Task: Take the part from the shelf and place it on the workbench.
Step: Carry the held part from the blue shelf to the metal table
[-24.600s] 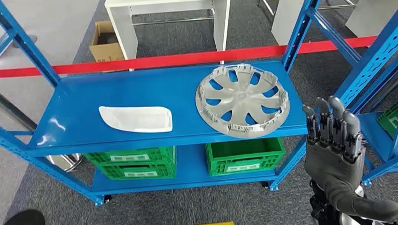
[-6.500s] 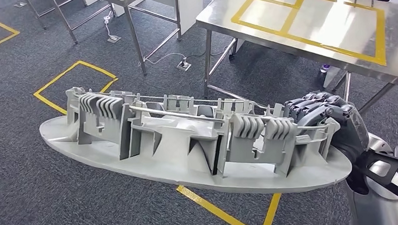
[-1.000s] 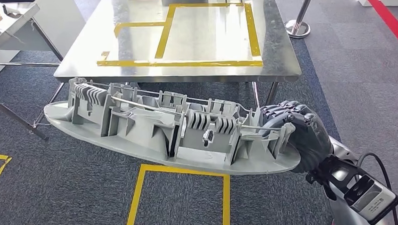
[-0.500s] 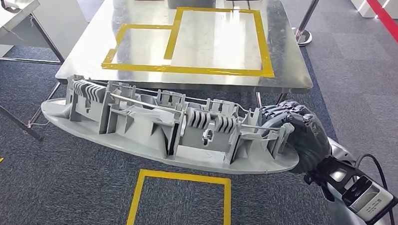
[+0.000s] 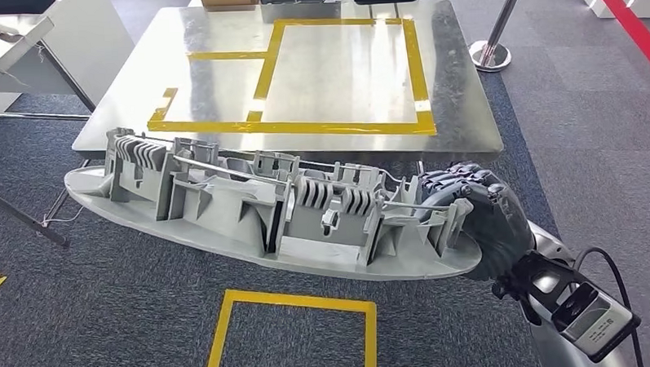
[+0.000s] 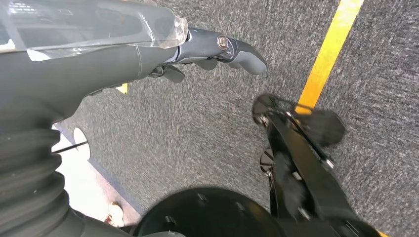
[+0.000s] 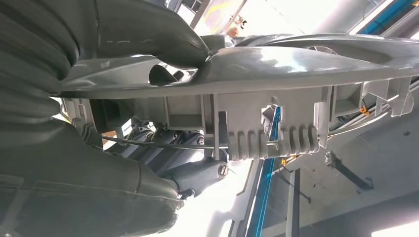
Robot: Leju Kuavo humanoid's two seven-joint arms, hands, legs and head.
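A grey carpet [image 5: 106, 322] covers the floor, with a yellow tape rectangle [image 5: 290, 315] marked on it. Well to the rectangle's far right stands a stanchion post [image 5: 496, 31] on a round base, and beyond that a red barrier belt [image 5: 630, 22] runs across the corner.

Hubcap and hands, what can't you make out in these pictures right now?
- Hubcap: seen edge-on from the head, so its outer face is hidden.
- Right hand: fingertips hidden behind the hubcap's rim; in the right wrist view the rim covers them too.
- Left hand: left wrist view shows one finger clearly, the others mostly hidden behind it.
- Workbench: legs mostly hidden behind the hubcap.
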